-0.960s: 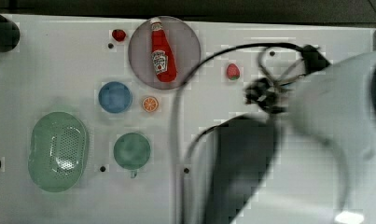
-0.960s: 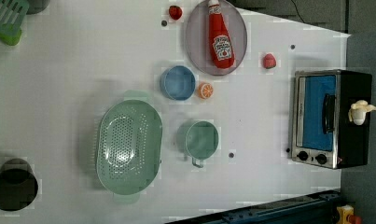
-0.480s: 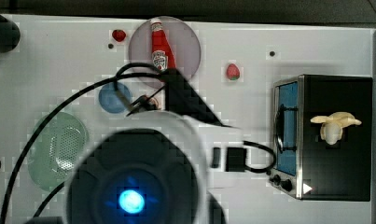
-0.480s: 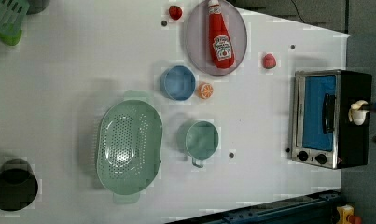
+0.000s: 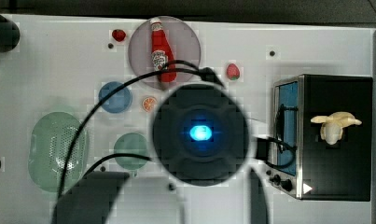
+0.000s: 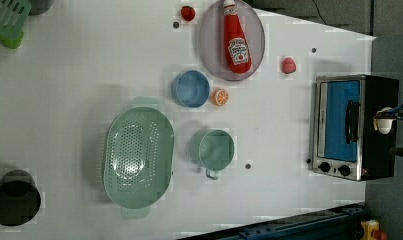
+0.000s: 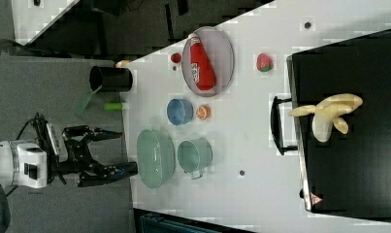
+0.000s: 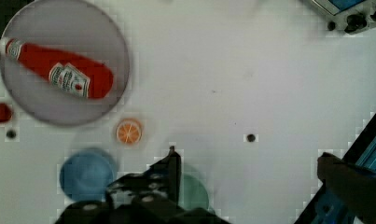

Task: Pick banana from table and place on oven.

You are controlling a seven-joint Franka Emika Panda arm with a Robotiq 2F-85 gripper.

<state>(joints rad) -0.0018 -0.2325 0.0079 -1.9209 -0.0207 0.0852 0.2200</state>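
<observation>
I found the oven on the table with the banana lying on its black top, near the handle-side edge. In my judgement a knock there could roll it off. The gripper hung well clear above the table, jaws spread wide, holding and touching nothing.
</observation>
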